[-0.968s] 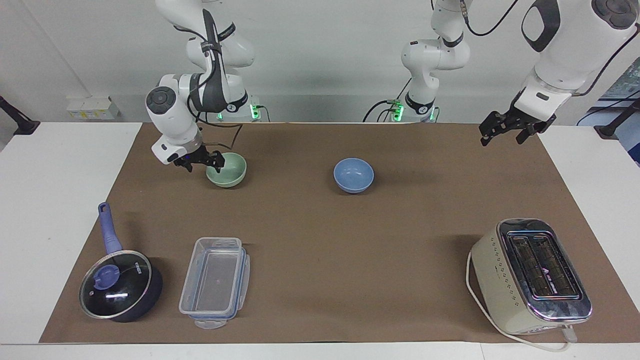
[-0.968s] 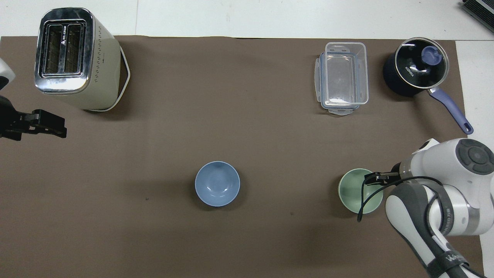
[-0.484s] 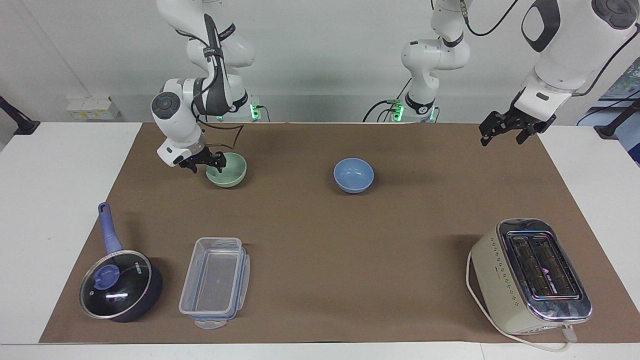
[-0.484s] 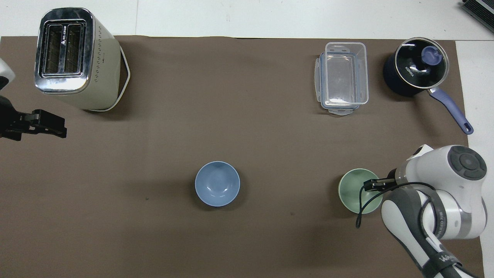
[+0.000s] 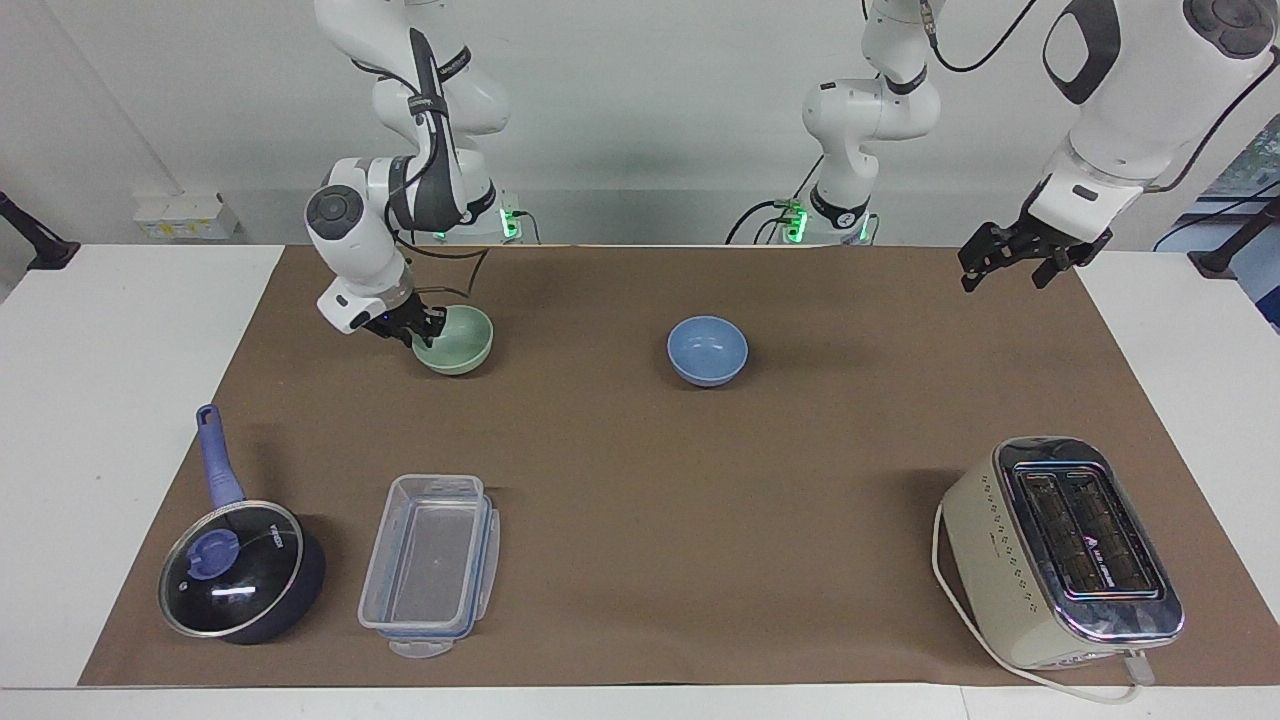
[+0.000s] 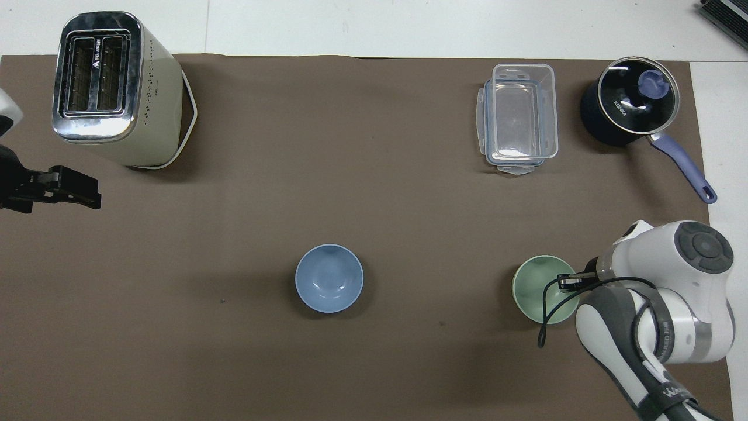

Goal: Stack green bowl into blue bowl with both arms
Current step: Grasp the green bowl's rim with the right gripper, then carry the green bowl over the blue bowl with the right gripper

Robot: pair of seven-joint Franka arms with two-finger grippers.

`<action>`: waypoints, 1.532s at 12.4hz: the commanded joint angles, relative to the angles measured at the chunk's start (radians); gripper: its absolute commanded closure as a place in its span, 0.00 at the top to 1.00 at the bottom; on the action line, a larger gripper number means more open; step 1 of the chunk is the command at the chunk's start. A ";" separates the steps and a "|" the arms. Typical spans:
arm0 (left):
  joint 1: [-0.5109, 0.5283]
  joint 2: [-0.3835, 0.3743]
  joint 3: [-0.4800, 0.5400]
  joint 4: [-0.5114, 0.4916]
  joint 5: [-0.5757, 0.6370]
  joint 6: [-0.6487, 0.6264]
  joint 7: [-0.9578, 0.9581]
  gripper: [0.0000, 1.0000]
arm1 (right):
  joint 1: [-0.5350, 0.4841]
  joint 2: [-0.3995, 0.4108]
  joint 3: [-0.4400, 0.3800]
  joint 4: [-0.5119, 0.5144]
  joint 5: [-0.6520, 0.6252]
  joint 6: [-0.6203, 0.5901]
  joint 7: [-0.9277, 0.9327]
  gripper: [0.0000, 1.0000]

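Lower now, right gripper point(image 5: 418, 328) pinches glossy round green bowl point(image 5: 458, 341)'s rim; left gripper point(image 5: 1010, 262) gapes.

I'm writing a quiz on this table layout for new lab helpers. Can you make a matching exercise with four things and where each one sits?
Things:
1. green bowl
2. blue bowl
3. toaster
4. saucepan

Places:
A. mid-table, alone on the brown mat
B. at the right hand, its fingers at the rim
C. beside the clear container, right arm's end
D. left arm's end, farther from the robots than both bowls

Pairs: 1-B, 2-A, 3-D, 4-C
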 commanded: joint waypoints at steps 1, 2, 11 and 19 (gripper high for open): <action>0.010 0.008 -0.009 0.016 0.015 -0.016 0.000 1.00 | -0.002 -0.023 0.000 -0.018 0.033 -0.008 -0.043 0.19; 0.010 0.008 -0.009 0.016 0.015 -0.016 0.000 1.00 | -0.002 -0.023 0.000 -0.018 0.035 -0.009 -0.043 0.11; 0.010 0.008 -0.009 0.016 0.015 -0.016 0.000 1.00 | 0.111 -0.055 0.017 0.117 0.189 -0.161 -0.007 0.00; 0.010 0.006 -0.009 0.016 0.015 -0.016 0.000 1.00 | 0.533 0.064 0.023 0.305 0.229 -0.085 0.481 0.00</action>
